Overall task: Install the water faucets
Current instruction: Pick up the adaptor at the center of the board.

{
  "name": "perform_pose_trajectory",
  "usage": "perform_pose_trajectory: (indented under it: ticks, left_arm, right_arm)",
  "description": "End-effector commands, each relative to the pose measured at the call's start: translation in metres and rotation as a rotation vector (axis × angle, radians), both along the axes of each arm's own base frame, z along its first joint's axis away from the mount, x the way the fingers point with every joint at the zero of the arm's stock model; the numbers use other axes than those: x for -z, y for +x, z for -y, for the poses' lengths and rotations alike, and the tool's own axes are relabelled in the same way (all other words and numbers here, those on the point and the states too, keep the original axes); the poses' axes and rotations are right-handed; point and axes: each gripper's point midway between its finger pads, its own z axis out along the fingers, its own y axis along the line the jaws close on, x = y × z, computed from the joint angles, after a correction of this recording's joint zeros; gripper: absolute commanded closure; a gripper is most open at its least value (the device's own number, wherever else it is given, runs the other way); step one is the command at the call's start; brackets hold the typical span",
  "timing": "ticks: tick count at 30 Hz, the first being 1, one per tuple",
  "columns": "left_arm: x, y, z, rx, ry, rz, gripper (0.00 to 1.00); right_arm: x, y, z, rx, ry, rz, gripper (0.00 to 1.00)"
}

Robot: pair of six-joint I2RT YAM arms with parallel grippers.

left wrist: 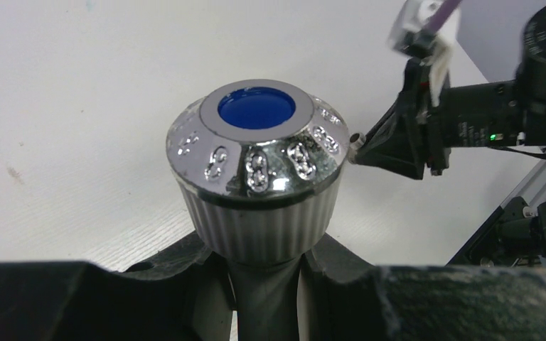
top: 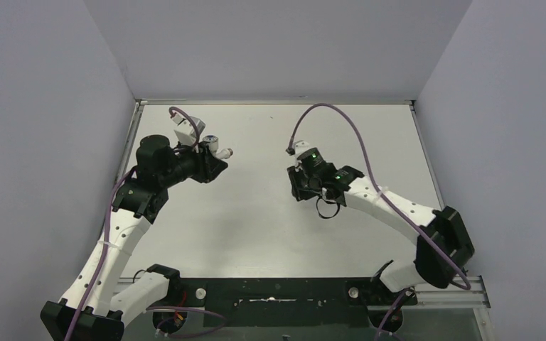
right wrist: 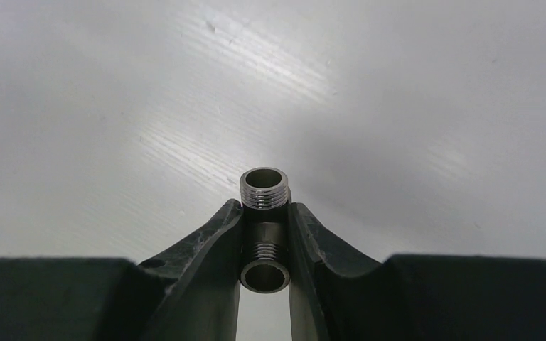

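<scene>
Light, rigid and probably slippery, the tap [left wrist: 259, 213] sits clamped by its neck in the left gripper [left wrist: 265, 273], the fitting [right wrist: 264, 189] pinched mid-body in the right gripper [right wrist: 264, 226], threads exposed.

blue-dotted chrome knob [left wrist: 256, 174], grey fitting [right wrist: 264, 189]

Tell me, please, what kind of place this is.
Probably a robot test booth: plain grey walls enclose a white table, and two arms are bolted at its near edge.

No legible text or numbers.
</scene>
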Motion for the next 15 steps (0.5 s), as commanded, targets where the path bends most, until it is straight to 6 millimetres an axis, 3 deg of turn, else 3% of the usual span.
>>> perform_pose_trajectory:
  ticks: [1, 3, 7, 15]
  left_arm:
    - [-0.041, 0.008, 0.011, 0.018, -0.108, 0.080, 1.00]
    - [-0.044, 0.009, 0.014, 0.017, -0.122, 0.044, 1.00]
    - [-0.046, 0.007, 0.018, 0.030, -0.153, 0.019, 1.00]
    - [-0.079, 0.001, 0.021, 0.041, -0.222, 0.082, 1.00]
  right_arm:
    - [-0.083, 0.040, 0.007, 0.135, 0.223, 0.332, 1.00]
    - [-0.106, 0.040, 0.012, 0.127, 0.303, 0.417, 1.00]
    - [-0.124, 0.034, 0.021, 0.124, 0.369, 0.508, 1.00]
    - [-0.165, 0.021, 0.027, 0.107, 0.552, 0.616, 1.00]
